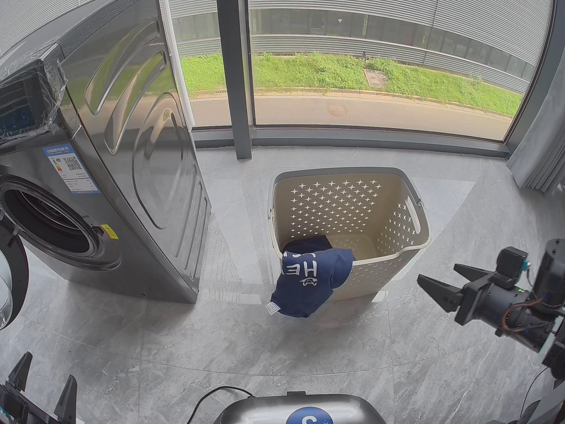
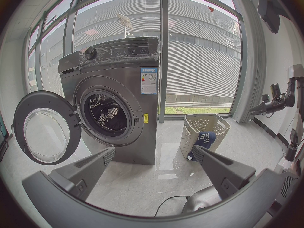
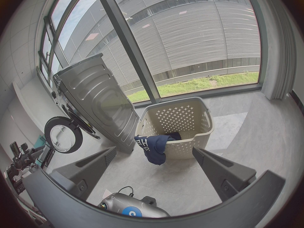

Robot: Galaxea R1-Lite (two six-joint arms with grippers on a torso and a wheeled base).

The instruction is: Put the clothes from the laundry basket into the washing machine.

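The left gripper (image 1: 48, 367) sits low at the near left, its fingers pointing up and spread wide, holding nothing. Ahead of it, the washing machine (image 1: 135, 148) has its door (image 2: 47, 129) swung open. The laundry basket (image 1: 344, 173) stands on the floor (image 1: 294, 348) beside the machine, with a navy garment (image 1: 309, 278) draped over its near rim. The right gripper (image 1: 436, 272) is held level to the basket's right, pointing toward it, wide open and empty.

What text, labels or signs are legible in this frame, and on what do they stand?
Front label on the washing machine: print and code too small to read.
Small yellow sticker beside its door opening: unreadable.
White lettering on the navy shirt over the laundry basket rim: folded, no whole word readable.
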